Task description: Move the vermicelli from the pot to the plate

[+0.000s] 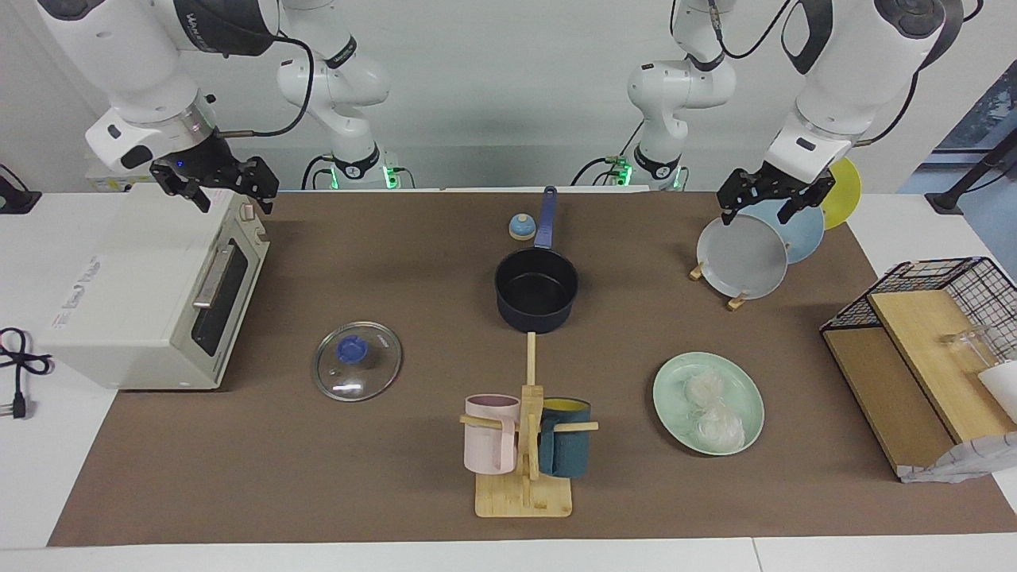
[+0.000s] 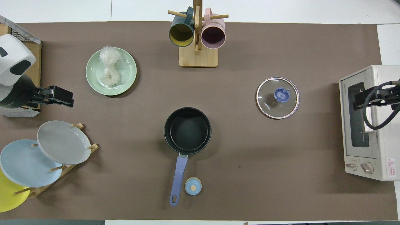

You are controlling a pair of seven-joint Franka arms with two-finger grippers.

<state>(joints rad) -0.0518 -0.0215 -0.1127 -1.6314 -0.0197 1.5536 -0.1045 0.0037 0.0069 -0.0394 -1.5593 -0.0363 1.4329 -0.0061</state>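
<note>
Facing view: vermicelli [image 1: 713,413] lies on mint-green plate [image 1: 671,377], toward left arm's end of tabletop [image 1: 318,492]. Pot [image 1: 536,290] empty, nearer robots. Left tool [image 1: 769,197] over plate rack [image 1: 735,302], right tool [image 1: 213,184] over toaster oven [image 1: 119,294]; both are open.

Overhead view: glass lid [image 2: 277,97] reads "KONKA".

Cut off by the overhead view's edge: yellow plate [image 2: 7,195], toaster oven [image 2: 372,123], wire basket [image 2: 18,29]. Partly hidden by the left arm in the facing view: yellow plate [image 1: 844,193].
</note>
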